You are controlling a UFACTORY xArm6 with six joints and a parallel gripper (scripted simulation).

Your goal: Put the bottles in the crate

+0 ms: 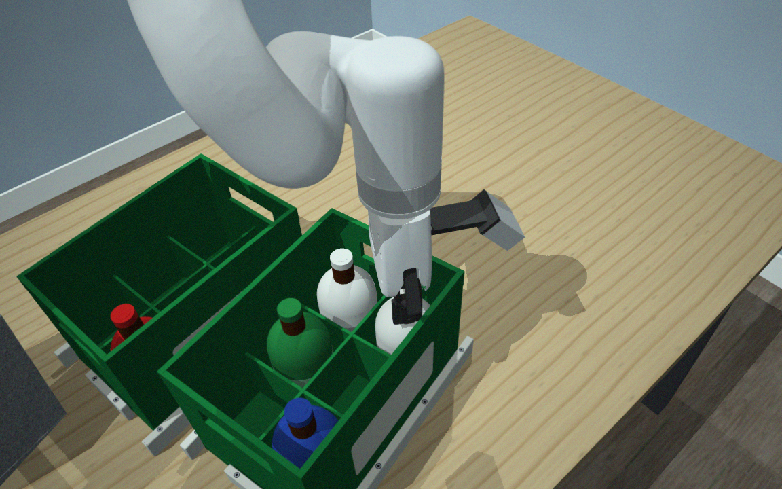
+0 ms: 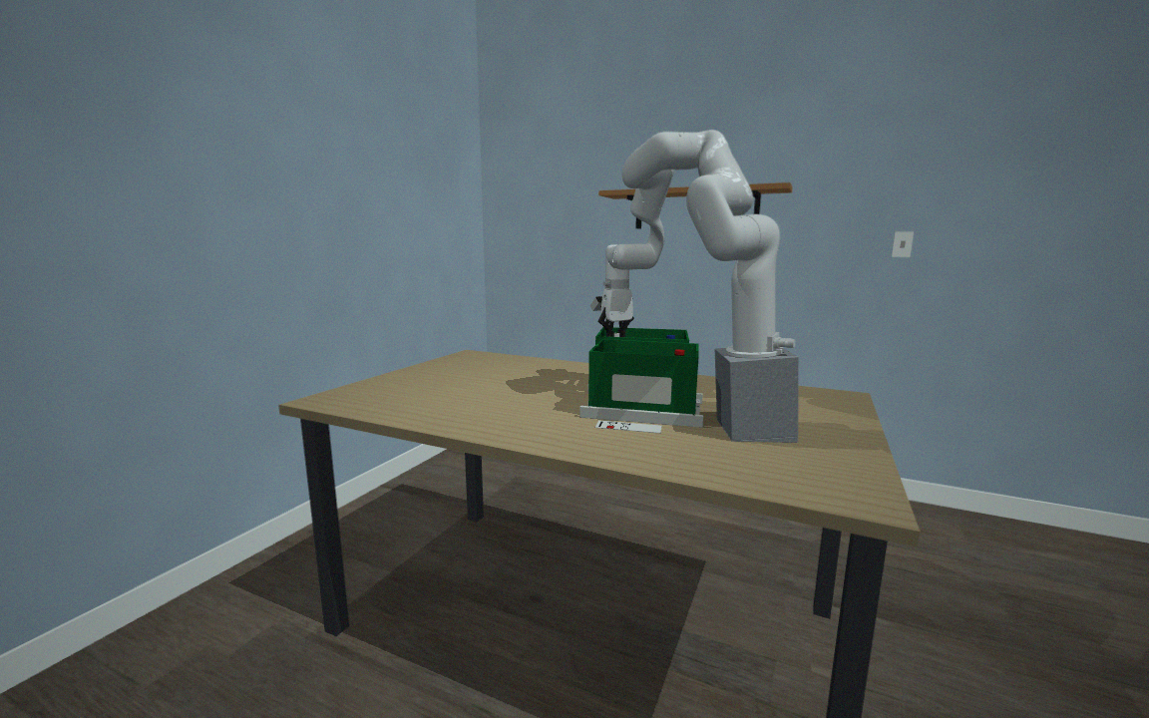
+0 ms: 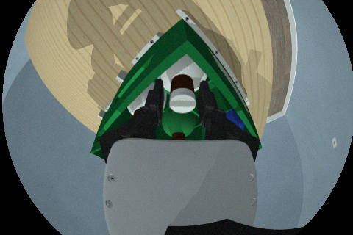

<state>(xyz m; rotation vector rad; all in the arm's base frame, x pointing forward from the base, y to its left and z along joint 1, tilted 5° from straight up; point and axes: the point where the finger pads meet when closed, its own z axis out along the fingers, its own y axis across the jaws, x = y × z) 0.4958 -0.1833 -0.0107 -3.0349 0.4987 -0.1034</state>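
My gripper is partly open around the neck of the corner white bottle, with gaps on both sides in the wrist view. That bottle stands in the bottle crate. The other white bottle, a green bottle and a blue bottle stand there too. A red bottle stands in the other crate. The pick list shows a red mark and a white one; counts are unreadable.
The two crates stand side by side on the wooden table, with low white rails at their bases. The grey robot base block is close to their near ends. Crate walls and dividers surround the fingers.
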